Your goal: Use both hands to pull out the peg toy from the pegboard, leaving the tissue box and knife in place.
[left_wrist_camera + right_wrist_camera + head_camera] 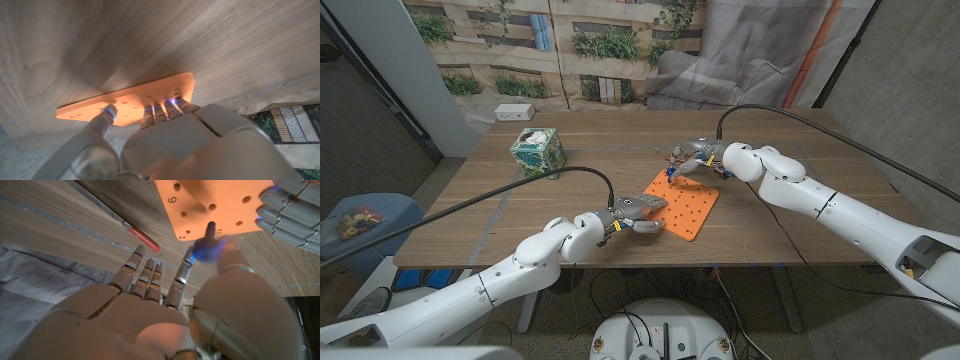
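An orange pegboard [688, 208] lies on the wooden table [590, 190]. My left hand [636, 214] presses its fingertips [172, 104] on the near left edge of the pegboard [130, 100]. At the board's far corner my right hand [697, 158] pinches the blue peg toy [207, 244] between thumb and a finger; its dark stem points at the pegboard [220, 205], and I cannot tell whether it still sits in a hole. The red-handled knife [143, 239] lies beside the board's far edge. The green patterned tissue box [538, 152] stands at the far left.
A white power strip [510, 112] lies near the table's far left edge. A blue bin [360, 222] stands on the floor beyond the left side. Black cables run over the table to both arms. A curtain hangs behind the table.
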Motion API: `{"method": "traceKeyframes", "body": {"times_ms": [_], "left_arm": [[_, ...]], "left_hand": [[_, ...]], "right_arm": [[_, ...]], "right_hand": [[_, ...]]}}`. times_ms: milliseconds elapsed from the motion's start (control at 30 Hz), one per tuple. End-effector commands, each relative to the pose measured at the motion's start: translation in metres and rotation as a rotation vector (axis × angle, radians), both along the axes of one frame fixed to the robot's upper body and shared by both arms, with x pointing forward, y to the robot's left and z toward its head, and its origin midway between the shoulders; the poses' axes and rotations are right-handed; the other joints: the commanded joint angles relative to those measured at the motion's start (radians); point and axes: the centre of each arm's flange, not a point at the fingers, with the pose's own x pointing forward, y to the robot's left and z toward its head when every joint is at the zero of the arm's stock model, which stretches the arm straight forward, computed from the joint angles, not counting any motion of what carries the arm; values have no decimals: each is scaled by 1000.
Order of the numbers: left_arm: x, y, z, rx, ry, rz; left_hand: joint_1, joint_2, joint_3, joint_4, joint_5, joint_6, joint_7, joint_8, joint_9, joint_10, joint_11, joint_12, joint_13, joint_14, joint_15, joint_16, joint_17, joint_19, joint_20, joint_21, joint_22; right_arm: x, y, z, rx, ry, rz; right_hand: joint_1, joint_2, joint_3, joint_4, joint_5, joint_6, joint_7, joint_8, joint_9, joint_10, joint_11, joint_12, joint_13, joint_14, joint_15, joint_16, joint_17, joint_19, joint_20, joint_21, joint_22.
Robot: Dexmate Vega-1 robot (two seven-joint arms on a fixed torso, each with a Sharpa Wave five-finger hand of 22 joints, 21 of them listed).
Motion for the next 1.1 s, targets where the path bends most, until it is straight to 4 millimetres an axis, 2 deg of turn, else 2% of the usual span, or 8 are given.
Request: {"method": "traceKeyframes", "body": {"times_ms": [33, 567, 1100], "left_arm": [[0, 2, 0, 26, 20, 13], [-8, 4, 5, 24, -8, 24], [-14, 8, 20, 9, -59, 21]], "left_hand": [[8, 76, 3, -10, -2, 44, 30, 7, 4, 59, 16, 9, 7, 60, -1, 7, 7, 40, -102, 8, 5], [7, 76, 6, -12, -3, 44, 31, 7, 4, 59, 16, 9, 7, 60, -2, 7, 8, 41, -101, 8, 5], [6, 76, 10, -13, -4, 44, 28, 7, 4, 64, 17, 11, 8, 62, -1, 8, 8, 42, -100, 8, 5]], "right_arm": [[-5, -7, 15, 34, -16, -2], [-9, -23, 26, 66, -43, -47], [-8, -38, 36, 76, -75, -107]], "right_hand": [[17, 7, -1, 8, 3, 60, -59, 45, 33, -1, 2, -4, 3, 0, 5, 2, 2, 3, 3, 0, 3], [13, 9, -4, 10, 4, 57, -59, 46, 36, -3, 7, -8, 2, -4, 6, -1, 4, -1, 6, -2, 3], [9, 11, -7, 11, 4, 51, -59, 46, 37, -6, 8, -12, 1, -9, 9, -3, 6, -5, 6, -3, 3]]}}
